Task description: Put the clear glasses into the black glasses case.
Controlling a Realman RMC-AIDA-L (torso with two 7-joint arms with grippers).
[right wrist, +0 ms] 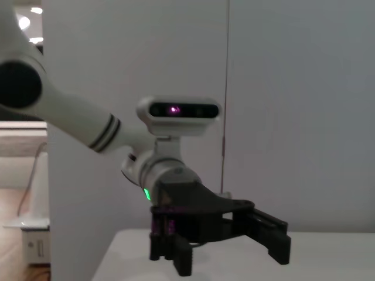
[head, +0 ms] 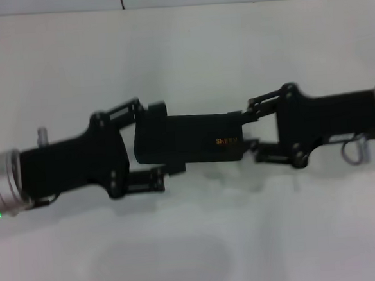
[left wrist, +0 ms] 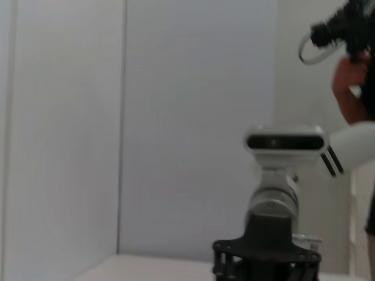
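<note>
The black glasses case (head: 187, 139) lay shut on the surface (head: 182, 57), left hand (head: 150, 142) and right hand (head: 248, 132) each empty above an end, glasses unseen, likely already inside.

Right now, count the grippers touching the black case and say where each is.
0. The left gripper is empty above the black glasses case at its left end; the right gripper is empty above its right end, by the orange lettering.
</note>
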